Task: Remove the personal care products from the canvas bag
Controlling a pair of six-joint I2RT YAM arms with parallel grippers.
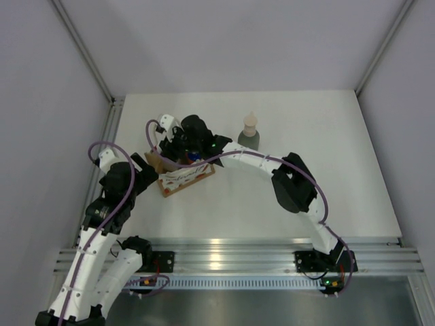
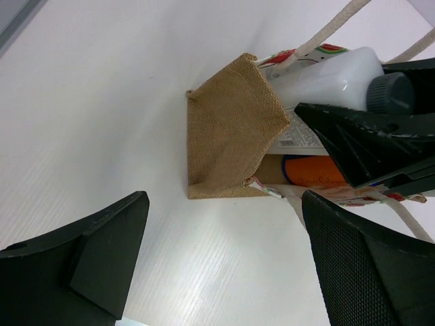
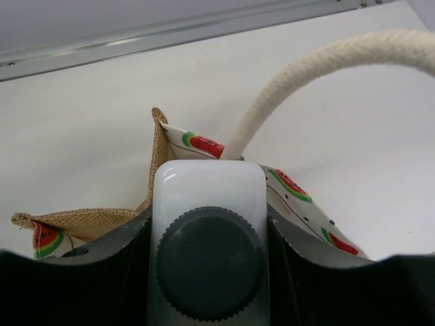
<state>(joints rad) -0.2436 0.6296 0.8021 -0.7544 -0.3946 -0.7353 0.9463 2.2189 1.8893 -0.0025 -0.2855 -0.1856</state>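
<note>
1. With right end effector (image 3: 211, 272) clenched on white bottle (image 3: 207, 187), lift straight up, clear of bag (image 2: 228, 129) just beneath it.
2. With left end effector (image 2: 231, 251) released, close on bag end just ahead, pinning to tabletop (image 2: 102, 102).
3. Leave orange bottle (image 2: 312, 171) below for later.

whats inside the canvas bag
A white bottle with grey cap, clamped by the right fingers, pokes from the canvas bag, an orange bottle beside it. Anything else is hidden by the bag's side and fingers.

Tan canvas bag (image 2: 224, 129), watermelon print; white bottle (image 3: 207, 187), grey cap (image 3: 209, 261).
</note>
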